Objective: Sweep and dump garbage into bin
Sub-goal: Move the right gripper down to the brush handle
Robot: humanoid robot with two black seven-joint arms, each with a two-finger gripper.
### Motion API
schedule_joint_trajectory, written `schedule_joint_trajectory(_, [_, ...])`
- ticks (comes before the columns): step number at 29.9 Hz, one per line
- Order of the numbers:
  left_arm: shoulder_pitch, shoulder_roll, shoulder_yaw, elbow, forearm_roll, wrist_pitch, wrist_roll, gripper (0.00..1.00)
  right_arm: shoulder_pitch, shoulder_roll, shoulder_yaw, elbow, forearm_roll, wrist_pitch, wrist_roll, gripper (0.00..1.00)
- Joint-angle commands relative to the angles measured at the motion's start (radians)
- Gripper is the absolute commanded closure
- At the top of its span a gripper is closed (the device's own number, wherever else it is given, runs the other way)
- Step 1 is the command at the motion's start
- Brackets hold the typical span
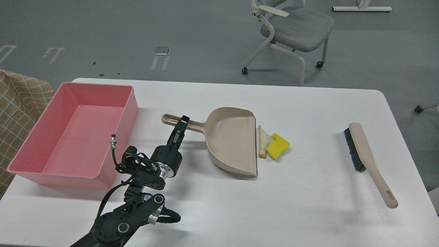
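The garbage lies mid-table: a white bread slice [262,146] with brown crust and a yellow sponge block [278,146] leaning on it, both just right of the mouth of a beige dustpan [233,145]. My left gripper [182,124] reaches from the lower left and is closed on the dustpan's handle [171,120]. The pink bin [44,168] stands at the table's left, with nothing in it. A beige hand brush [365,154] with black bristles lies at the right. My right gripper is out of view.
The white table's [308,212] right edge lies just past the brush. A grey office chair [295,31] stands on the floor behind the table. A checked beige fabric [17,103] sits beyond the bin on the left.
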Motion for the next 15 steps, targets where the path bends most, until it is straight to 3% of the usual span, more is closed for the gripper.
schedule_joint_trajectory(1, [0.002,-0.003,0.000,0.000,0.000,0.000,-0.008,0.94,-0.002,-0.005,-0.037,0.001,-0.149,0.000,-0.004,0.02])
schedule_joint_trajectory(10, [0.002,-0.011,-0.002,-0.002,-0.001,0.000,-0.008,0.94,0.088,-0.007,-0.194,0.011,-0.422,0.000,0.001,0.02])
schedule_joint_trajectory(15, [0.002,-0.011,-0.002,-0.002,-0.001,0.000,-0.010,0.94,0.116,0.004,-0.273,0.011,-0.451,0.000,-0.002,0.02])
